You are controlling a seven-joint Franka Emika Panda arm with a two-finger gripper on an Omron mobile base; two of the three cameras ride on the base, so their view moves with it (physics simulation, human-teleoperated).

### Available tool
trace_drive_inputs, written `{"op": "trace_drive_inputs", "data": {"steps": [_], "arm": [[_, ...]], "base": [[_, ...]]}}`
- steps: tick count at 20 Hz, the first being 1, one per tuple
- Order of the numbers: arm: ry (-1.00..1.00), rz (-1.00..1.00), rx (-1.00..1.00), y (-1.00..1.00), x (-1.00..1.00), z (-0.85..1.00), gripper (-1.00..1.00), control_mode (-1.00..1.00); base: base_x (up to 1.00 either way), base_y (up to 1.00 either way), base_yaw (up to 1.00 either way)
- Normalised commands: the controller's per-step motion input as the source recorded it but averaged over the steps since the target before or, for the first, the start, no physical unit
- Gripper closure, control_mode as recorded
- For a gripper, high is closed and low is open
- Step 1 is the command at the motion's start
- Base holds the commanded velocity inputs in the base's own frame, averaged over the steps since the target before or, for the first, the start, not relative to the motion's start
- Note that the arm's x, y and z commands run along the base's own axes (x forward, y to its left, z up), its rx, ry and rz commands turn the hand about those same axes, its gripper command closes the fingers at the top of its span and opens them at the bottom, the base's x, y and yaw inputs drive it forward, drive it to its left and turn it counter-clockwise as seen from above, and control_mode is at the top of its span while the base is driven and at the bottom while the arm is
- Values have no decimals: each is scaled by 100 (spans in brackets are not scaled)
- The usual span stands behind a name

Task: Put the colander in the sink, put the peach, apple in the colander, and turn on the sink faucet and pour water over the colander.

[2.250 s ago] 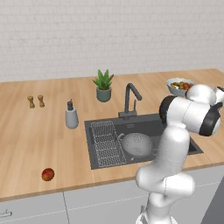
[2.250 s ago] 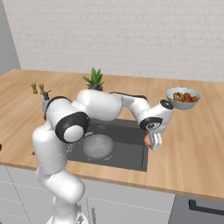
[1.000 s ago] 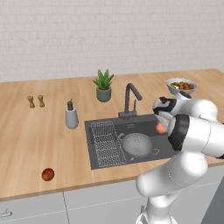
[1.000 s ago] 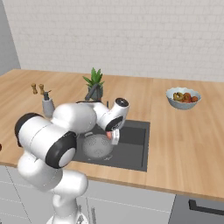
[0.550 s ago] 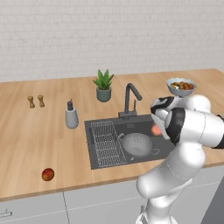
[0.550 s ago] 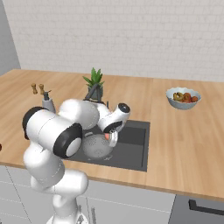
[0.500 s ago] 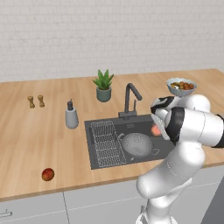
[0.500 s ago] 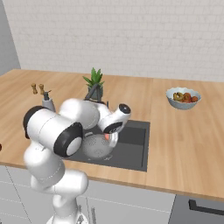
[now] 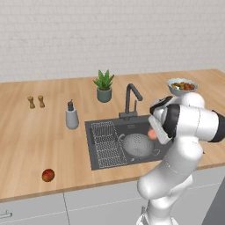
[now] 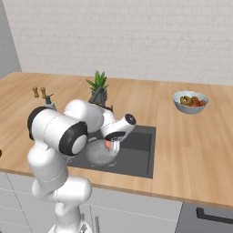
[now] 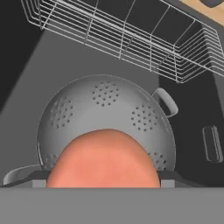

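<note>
Wire rack [image 11: 131, 41] beside colander [image 11: 105, 113], peach [image 11: 103, 159] above

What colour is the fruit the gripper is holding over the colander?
Pinkish-orange: the peach, best in the hand view, held above the grey colander.

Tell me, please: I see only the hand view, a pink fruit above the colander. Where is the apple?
Observer: The apple lies on the counter, far left of the sink.
Operator: Is water running already?
Observer: No stream shows at the sink faucet.
Operator: Is the gripper high over the sink?
Observer: The gripper holds the peach just above the colander, about level with the sink rim.
</note>
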Motion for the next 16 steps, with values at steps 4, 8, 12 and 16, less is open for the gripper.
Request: {"op": "trace_drive_inputs", "data": {"steps": [4,8,12,16], "arm": [[0,0,0,23,3,-26,100,-100],[0,0,0,15,0,-28,100,-100],[0,0,0,12,1,-29,100,-100],[0,0,0,13,8,-23,100,-100]], "base": [[0,0,0],[0,0,0],[0,0,0],[0,0,0]]}}
